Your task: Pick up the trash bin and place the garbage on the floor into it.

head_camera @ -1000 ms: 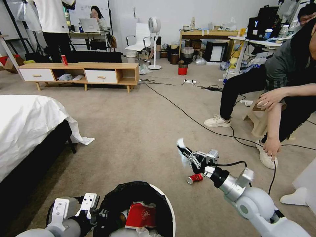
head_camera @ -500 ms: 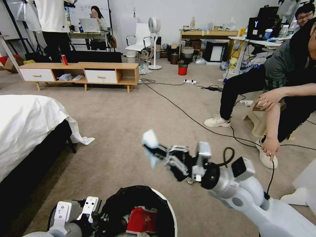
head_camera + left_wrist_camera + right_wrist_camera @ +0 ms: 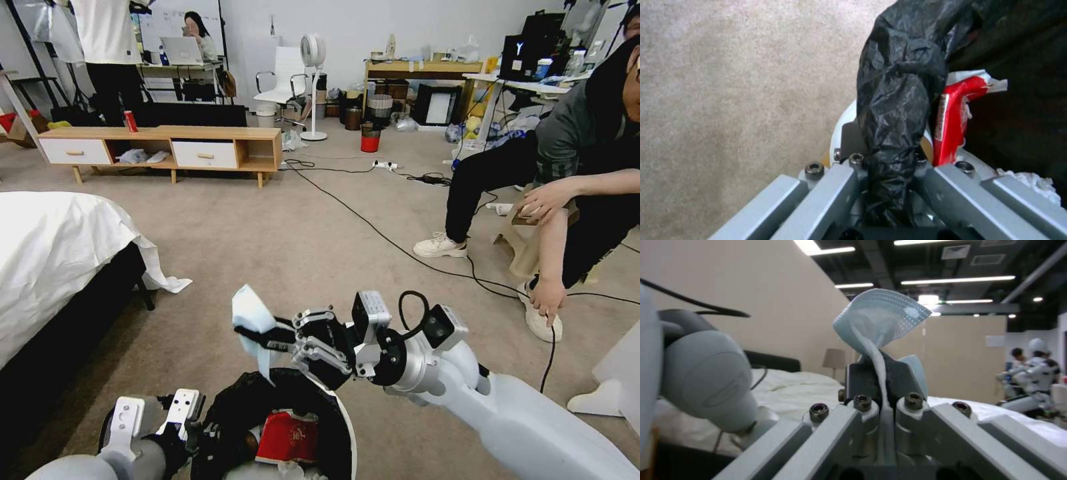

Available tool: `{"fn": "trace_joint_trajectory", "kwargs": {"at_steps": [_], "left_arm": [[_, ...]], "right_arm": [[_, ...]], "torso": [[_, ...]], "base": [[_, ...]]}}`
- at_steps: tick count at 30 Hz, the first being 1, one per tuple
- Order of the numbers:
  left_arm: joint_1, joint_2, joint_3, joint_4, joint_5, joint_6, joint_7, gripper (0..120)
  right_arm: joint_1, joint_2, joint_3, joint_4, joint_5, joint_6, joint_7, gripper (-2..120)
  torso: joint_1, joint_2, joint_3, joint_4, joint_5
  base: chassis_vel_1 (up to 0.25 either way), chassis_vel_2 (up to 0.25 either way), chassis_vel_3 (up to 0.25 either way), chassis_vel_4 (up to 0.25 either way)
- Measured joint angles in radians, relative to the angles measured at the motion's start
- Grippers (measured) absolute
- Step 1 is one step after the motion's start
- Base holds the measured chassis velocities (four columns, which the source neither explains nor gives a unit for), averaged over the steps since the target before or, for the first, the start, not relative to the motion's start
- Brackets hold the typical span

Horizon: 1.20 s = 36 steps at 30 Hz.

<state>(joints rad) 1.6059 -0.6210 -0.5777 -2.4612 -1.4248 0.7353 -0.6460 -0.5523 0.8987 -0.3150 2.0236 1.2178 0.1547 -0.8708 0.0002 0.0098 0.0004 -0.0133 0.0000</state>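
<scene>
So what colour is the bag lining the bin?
Black, crinkly; clearest in the left wrist view.

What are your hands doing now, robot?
Right gripper pinching light blue face mask, above trash bin. Left gripper clamped on bin's liner. Nothing between mask and bin.

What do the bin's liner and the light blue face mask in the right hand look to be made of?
The trash bin's liner looks like thin glossy black plastic film: crinkled, with shiny creases. The light blue face mask pinched in the right hand looks like soft matte nonwoven sheet, with embossed dot rows.
</scene>
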Motion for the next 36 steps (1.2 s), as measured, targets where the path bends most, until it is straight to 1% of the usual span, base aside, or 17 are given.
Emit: {"fn": "trace_joint_trajectory", "kwargs": {"at_steps": [2, 4, 6, 8, 9, 12, 23, 26, 27, 28, 29, 30, 31, 32, 34, 35, 36], "left_arm": [[-0.001, 0.001, -0.001, 0.001, -0.001, 0.0, 0.001, 1], [-0.002, 0.002, -0.006, 0.005, -0.001, 0.0, 0.003, 1], [-0.002, 0.002, -0.008, 0.005, -0.001, 0.0, 0.004, 1], [-0.006, 0.001, -0.016, 0.007, 0.0, 0.0, 0.005, 1], [-0.006, 0.001, -0.016, 0.007, 0.0, 0.0, 0.005, 1], [-0.012, 0.001, -0.022, 0.007, 0.0, 0.0, 0.005, 1], [-0.011, 0.001, -0.032, 0.005, -0.001, 0.0, 0.003, 1], [-0.011, 0.001, -0.034, 0.005, -0.002, 0.0, 0.003, 1], [-0.011, 0.0, -0.034, 0.005, -0.003, 0.0, 0.003, 1], [-0.011, -0.001, -0.034, 0.003, -0.004, 0.0, 0.001, 1], [-0.011, -0.001, -0.034, 0.003, -0.004, 0.0, 0.001, 1], [-0.011, -0.003, -0.033, 0.0, -0.009, 0.0, -0.001, 1], [-0.01, -0.005, -0.033, -0.005, -0.021, 0.0, -0.007, 1], [-0.01, -0.005, -0.033, -0.005, -0.021, 0.0, -0.007, 1], [-0.006, -0.006, -0.034, -0.011, -0.033, 0.0, -0.014, 1], [-0.006, -0.006, -0.034, -0.011, -0.033, 0.0, -0.014, 1], [-0.005, -0.006, -0.034, -0.012, -0.034, 0.0, -0.015, 1]], "right_arm": [[0.004, 0.0, -0.005, -0.004, 0.002, 0.001, -0.013, 0], [0.006, -0.013, -0.014, -0.021, -0.014, 0.003, -0.085, 0], [0.003, -0.018, -0.014, -0.022, -0.02, 0.004, -0.096, 0], [-0.02, -0.048, -0.011, -0.014, -0.026, 0.005, -0.133, 0], [-0.02, -0.048, -0.011, -0.014, -0.026, 0.005, -0.133, 0], [-0.042, -0.077, -0.011, 0.0, -0.024, 0.004, -0.173, 0], [-0.078, -0.129, -0.001, -0.01, -0.042, 0.0, -0.229, 0], [-0.098, -0.139, 0.0, -0.012, -0.052, -0.003, -0.23, 0], [-0.102, -0.139, 0.0, -0.015, -0.055, -0.004, -0.23, 2], [-0.105, -0.137, 0.0, -0.023, -0.061, -0.005, -0.229, 10], [-0.105, -0.137, 0.0, -0.023, -0.061, -0.005, -0.229, 10], [-0.105, -0.134, 0.0, -0.03, -0.065, -0.005, -0.227, 14], [-0.106, -0.13, -0.001, -0.039, -0.067, -0.005, -0.223, 21], [-0.106, -0.13, -0.001, -0.039, -0.067, -0.005, -0.223, 21], [-0.106, -0.125, -0.005, -0.047, -0.071, -0.005, -0.22, 32], [-0.106, -0.125, -0.005, -0.047, -0.071, -0.005, -0.22, 32], [-0.106, -0.121, -0.008, -0.051, -0.074, -0.005, -0.219, 36]], "torso": [[0.0, 0.0, 0.0, 0.0001, -0.0001], [0.0, 0.0, 0.0, 0.0002, -0.0001], [0.0, 0.0, 0.0, 0.0002, -0.0001], [0.0, 0.0, 0.0, 0.0, 0.0], [0.0, 0.0, 0.0, 0.0, 0.0], [0.0, 0.0, 0.0, -0.0001, 0.0], [0.0, 0.0, 0.0, 0.0002, 0.0], [0.0, 0.0, 0.0, -0.0001, 0.0], [0.0, 0.0, 0.0, -0.0001, 0.0001], [0.0, 0.0, 0.0, 0.0, 0.0], [0.0, 0.0, 0.0, 0.0, 0.0], [0.0, 0.0, 0.0, 0.0002, 0.0], [0.0, 0.0, 0.0, 0.0002, 0.0001], [0.0, 0.0, 0.0, 0.0002, 0.0001], [0.0, 0.0, 0.0, 0.0, 0.0], [0.0, 0.0, 0.0, 0.0, 0.0], [0.0, 0.0, 0.0, 0.0001, 0.0001]], "base": [[0.0, 0.0, 0.0, 0.0], [0.0, 0.0, 0.0, 0.0], [0.0, 0.0, 0.0, 0.0], [0.0, 0.0, 0.0, 0.0], [0.0, 0.0, 0.0, 0.0], [0.0, 0.0, 0.0, 0.0], [0.0, 0.0, 0.0, 0.0], [0.0, 0.0, 0.0, 0.0], [0.0, 0.0, 0.0, 0.0], [0.0, 0.0, 0.0, 0.0], [0.0, 0.0, 0.0, 0.0], [0.0, 0.0, 0.0, 0.0], [0.0, 0.0, 0.0, 0.0], [0.0, 0.0, 0.0, 0.0], [0.0, 0.0, 0.0, 0.0], [0.0, 0.0, 0.0, 0.0], [0.0, 0.0, 0.0, 0.0]]}}
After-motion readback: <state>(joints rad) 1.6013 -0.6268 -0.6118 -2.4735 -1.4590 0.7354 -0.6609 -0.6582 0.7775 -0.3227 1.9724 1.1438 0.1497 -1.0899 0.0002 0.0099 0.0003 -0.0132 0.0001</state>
